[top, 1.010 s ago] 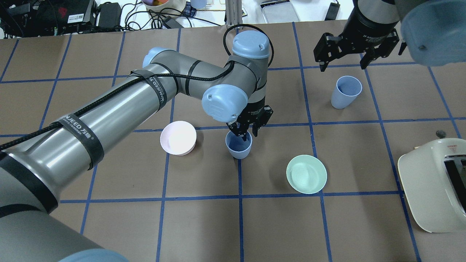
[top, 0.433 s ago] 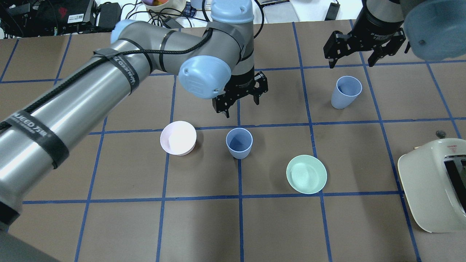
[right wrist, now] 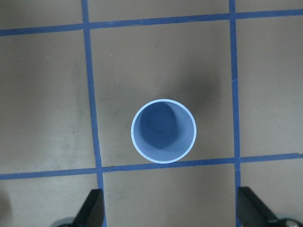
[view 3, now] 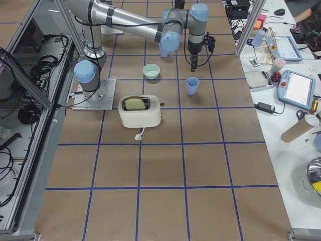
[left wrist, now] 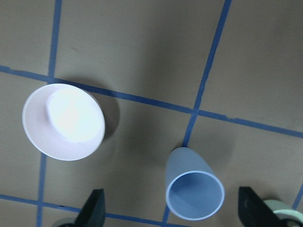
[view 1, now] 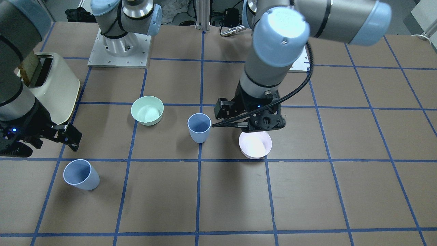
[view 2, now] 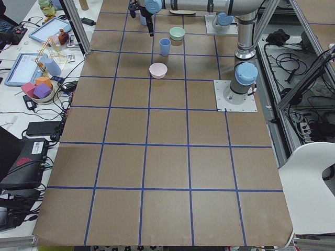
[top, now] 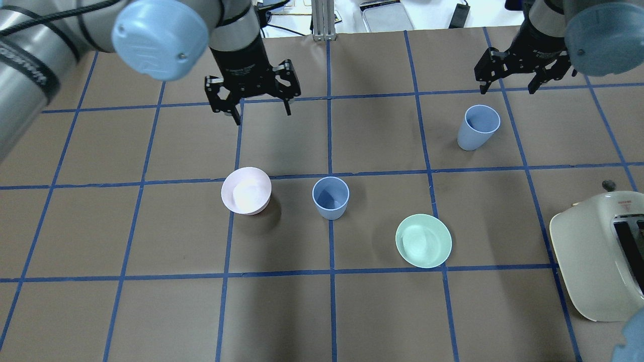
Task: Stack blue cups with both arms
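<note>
Worktop (top: 382,311): a brown sheet ruled into squares by blue tape, and everything listed here stands on it.
Left end effector (top: 262,114): its fingers are spread wide with nothing between them. It hangs well clear of the worktop, over the area of the pink bowl (top: 246,191) and the middle blue cup (top: 330,197), and touches neither. Its wrist camera looks down on both, with the bowl to one side and the cup nearer the other finger.
Pink bowl: upright and empty, beside a tape crossing. It is the leftmost of the three vessels in the middle of the worktop and stands apart from the middle blue cup.
Middle blue cup: upright, mouth up, empty, standing on a tape line. It sits between the pink bowl and the mint-green bowl (top: 423,240) and touches neither. Nothing grips it.
Mint-green bowl: upright and empty, to the right of the middle blue cup and a little nearer the robot.
Far-right blue cup (top: 478,127): upright, mouth up, empty, standing alone inside a grid square. It is well apart from the middle blue cup, so the two are not stacked.
Right end effector (top: 507,90): its fingers are spread wide and hold nothing. It is raised above the far-right blue cup without touching it. Its wrist camera looks straight down into the cup's mouth, which is centred between the two fingers.
Toaster (top: 598,256): cream-coloured, at the worktop's right edge, with a slice of bread in its slot.
</note>
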